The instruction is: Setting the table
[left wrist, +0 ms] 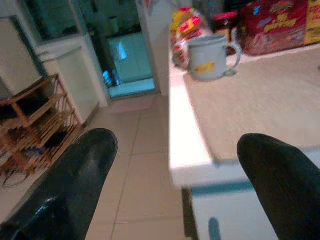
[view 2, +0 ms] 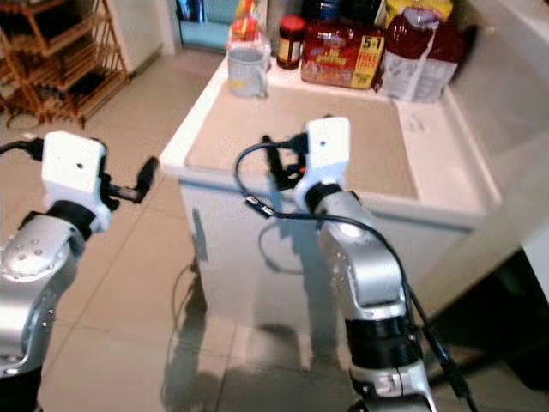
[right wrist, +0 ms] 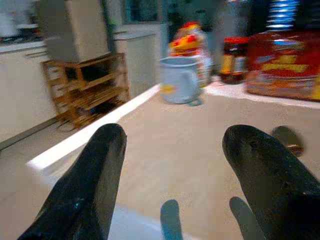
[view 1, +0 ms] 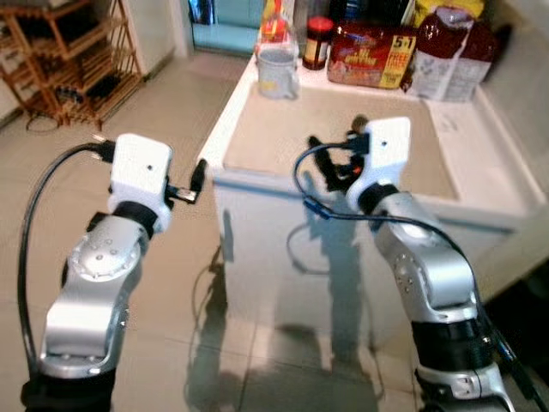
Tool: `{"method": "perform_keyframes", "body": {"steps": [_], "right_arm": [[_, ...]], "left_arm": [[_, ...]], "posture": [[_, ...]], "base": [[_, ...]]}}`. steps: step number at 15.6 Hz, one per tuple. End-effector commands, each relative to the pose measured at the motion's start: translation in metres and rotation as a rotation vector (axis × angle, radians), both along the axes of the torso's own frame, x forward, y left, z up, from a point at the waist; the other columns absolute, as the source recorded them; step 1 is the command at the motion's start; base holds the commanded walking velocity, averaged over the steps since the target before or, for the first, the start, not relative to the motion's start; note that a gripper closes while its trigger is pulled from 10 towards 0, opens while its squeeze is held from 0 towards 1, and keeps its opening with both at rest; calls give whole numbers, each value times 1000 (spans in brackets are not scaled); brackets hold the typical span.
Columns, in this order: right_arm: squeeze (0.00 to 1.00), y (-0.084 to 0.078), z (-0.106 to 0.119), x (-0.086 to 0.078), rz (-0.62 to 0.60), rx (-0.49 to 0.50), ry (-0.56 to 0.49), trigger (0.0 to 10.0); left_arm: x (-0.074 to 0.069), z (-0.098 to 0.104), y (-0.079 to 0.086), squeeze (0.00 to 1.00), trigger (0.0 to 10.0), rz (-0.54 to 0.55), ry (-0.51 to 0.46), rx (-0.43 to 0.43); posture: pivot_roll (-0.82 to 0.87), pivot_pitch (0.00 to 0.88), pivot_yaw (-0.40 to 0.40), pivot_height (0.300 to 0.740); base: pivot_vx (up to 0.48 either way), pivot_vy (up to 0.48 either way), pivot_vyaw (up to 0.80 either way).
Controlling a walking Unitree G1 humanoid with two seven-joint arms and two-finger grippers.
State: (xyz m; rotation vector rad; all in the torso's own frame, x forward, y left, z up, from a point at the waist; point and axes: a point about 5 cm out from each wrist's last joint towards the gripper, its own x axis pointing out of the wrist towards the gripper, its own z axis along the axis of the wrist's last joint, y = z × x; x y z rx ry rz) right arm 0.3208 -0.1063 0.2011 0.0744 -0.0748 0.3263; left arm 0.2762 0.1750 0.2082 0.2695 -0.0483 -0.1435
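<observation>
Left eye view: table [view 1: 480, 172] unset, mug [view 1: 277, 70] untouched at far edge; left gripper [left wrist: 175, 190] and right gripper [right wrist: 175, 185] spread, empty.

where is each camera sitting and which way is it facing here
Left eye view: on the head, looking forward and down at the white table; both silver arms show, left hand off the table's near corner, right hand over it.
Right eye view: the same scene from its stereo twin.
Left wrist view: along the open left hand's fingers toward the table edge and mug.
Right wrist view: along the open right hand's fingers across the tabletop.
Shared: both wrist views show the mug and red box.
</observation>
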Motion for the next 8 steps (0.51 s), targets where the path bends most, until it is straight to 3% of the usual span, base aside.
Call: {"method": "perform_keyframes", "body": {"steps": [1, 5, 7, 8], "right_arm": [[0, -9, -2, 1, -32, 6, 21, 10000], [0, -9, -3, 2, -48, 31, 73, 10000], [0, -15, -5, 5, -129, -8, 145, 10000], [0, -22, -10, 8, -209, -37, 233, 10000]], "left_arm": [[-1, 2, -6, 0, 10000, -27, -7, -1], [0, 1, -7, 0, 10000, -29, -3, 2], [-3, -1, -10, 0, 10000, -77, 4, 10], [-5, -1, -14, 0, 10000, -129, 3, 8]], "posture": [[90, 17, -35, 740], [90, 18, -37, 740], [89, 20, -38, 740], [88, 20, -36, 740]], "base": [[450, 0, 0], [437, 0, 0], [0, 0, 0], [0, 0, 0]]}}
